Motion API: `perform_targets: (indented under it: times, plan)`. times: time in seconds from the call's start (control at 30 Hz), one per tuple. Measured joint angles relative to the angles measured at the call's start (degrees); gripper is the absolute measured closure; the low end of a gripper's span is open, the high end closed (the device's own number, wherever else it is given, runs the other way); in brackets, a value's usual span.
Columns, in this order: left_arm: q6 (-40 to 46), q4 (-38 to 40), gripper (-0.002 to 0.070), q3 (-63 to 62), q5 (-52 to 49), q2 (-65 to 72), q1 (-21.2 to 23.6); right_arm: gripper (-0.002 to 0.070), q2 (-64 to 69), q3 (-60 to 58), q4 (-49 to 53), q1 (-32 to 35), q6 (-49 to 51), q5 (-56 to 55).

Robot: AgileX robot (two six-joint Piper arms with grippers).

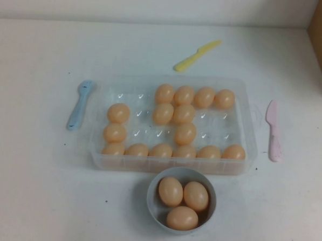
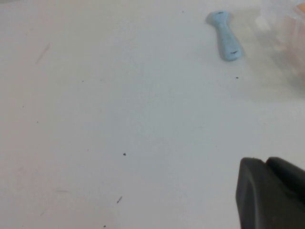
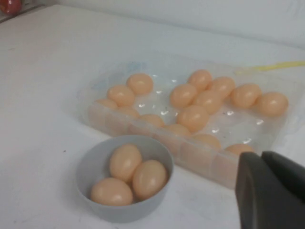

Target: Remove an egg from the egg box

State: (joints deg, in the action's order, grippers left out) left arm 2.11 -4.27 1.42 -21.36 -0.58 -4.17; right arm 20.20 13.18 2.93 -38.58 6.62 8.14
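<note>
A large clear plastic rectangular egg box [image 1: 102,159] with rounded corners and rows of dimples lies in the middle of the white table [image 1: 33,189]; it holds many small matte peach-orange eggs, four along its far row, six along its near row, two more down its left side and three near the centre, while a good number of dimples are bare; one such egg [image 1: 118,113] sits toward the left of the tray, in its own dimple, apart from the far row; just in front of the box, near its front wall, stands a small round pale grey-blue bowl [image 1: 152,198] with three more eggs lying close together inside; a light blue plastic spoon [image 1: 79,104] lies just left of the box, a pink plastic knife [image 1: 273,130] just right of it, and a yellow plastic knife [image 1: 195,55] beyond its far edge; the left gripper [image 2: 271,195] shows only as a dark shape in its own wrist view, over bare table with the blue spoon well apart from it; the right gripper [image 3: 271,191] likewise shows as a dark shape in its wrist view, near the bowl and the box but touching neither; neither grips anything in view, and whether either is spread or pressed together I cannot tell.
</note>
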Motion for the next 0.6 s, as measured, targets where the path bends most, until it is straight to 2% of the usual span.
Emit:
perform_targets:
  times: [0.17,0.37,0.6]
  plan:
    - [0.0,0.0,0.0680,0.0,0.0,0.0,0.0,0.0693,-6.3,-6.3,-1.7,8.1,0.5,-0.8]
    - [0.0,0.0,0.0680,0.0,0.0,0.0,0.0,0.0693,-15.0,-13.4,-2.3,23.9,0.5,-2.5]
    - [0.0,0.0,0.0680,0.0,0.0,0.0,0.0,0.0694,-20.6,-14.6,-5.7,36.7,-2.7,1.1]
